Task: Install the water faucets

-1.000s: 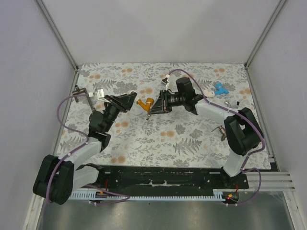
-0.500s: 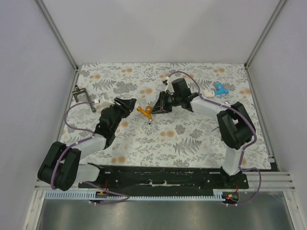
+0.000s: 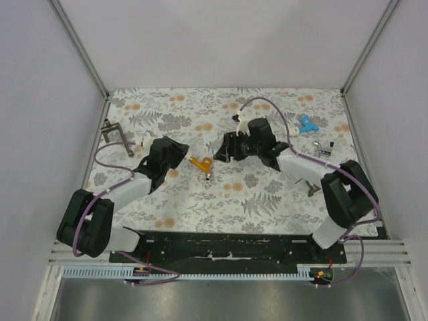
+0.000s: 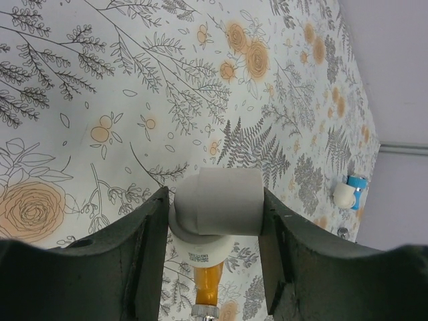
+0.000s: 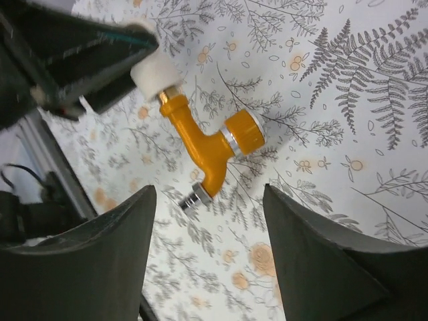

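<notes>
One orange faucet [image 3: 199, 162] is mid-frame, your left gripper [image 4: 214, 208] pinching its white end [image 4: 221, 199], your right gripper [image 5: 208, 190] spread wide nearby.

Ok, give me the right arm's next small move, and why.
Probably ease the right gripper forward onto the orange faucet and close. Its fingers stand open, apart from the faucet, while the left gripper clamps the white fitting at its end, so screwing it in needs a grip first.

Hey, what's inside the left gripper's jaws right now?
A white fitting, clamped by the left gripper, with the orange faucet sticking out. The jaws cover the fitting's sides.
</notes>
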`<act>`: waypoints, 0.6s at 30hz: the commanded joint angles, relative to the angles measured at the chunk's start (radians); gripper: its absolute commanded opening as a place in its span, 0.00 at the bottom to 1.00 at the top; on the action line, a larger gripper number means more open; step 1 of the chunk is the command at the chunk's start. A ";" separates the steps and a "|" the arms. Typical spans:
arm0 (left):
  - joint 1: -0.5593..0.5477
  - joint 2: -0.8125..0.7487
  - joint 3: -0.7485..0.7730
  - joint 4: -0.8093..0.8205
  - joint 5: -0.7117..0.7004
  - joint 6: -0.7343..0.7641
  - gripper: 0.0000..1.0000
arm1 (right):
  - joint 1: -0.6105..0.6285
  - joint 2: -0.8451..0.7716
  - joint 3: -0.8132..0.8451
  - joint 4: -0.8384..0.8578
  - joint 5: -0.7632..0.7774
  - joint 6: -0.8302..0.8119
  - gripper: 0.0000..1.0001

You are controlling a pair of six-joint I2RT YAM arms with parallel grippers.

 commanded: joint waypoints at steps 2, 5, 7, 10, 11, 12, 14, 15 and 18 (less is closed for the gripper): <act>-0.001 0.009 0.077 -0.135 -0.010 -0.074 0.02 | 0.084 -0.176 -0.315 0.502 0.159 -0.340 0.74; 0.000 0.005 0.089 -0.170 0.015 -0.091 0.02 | 0.138 -0.196 -0.428 0.675 0.178 -0.491 0.75; -0.001 0.001 0.100 -0.192 0.027 -0.097 0.02 | 0.182 -0.182 -0.485 0.800 0.190 -0.590 0.75; -0.001 -0.011 0.124 -0.239 0.042 -0.101 0.02 | 0.234 -0.148 -0.542 0.940 0.188 -0.711 0.75; -0.001 -0.014 0.134 -0.241 0.047 -0.098 0.02 | 0.245 -0.135 -0.559 0.992 0.191 -0.734 0.76; 0.000 -0.019 0.141 -0.283 0.047 -0.097 0.02 | 0.256 -0.124 -0.573 1.034 0.191 -0.748 0.77; -0.001 -0.024 0.161 -0.322 0.049 -0.086 0.02 | 0.305 -0.101 -0.593 1.071 0.229 -0.838 0.78; -0.001 -0.025 0.161 -0.330 0.052 -0.089 0.02 | 0.323 -0.092 -0.590 1.059 0.236 -0.875 0.78; -0.001 -0.024 0.169 -0.351 0.059 -0.086 0.02 | 0.357 -0.047 -0.599 1.103 0.276 -0.926 0.78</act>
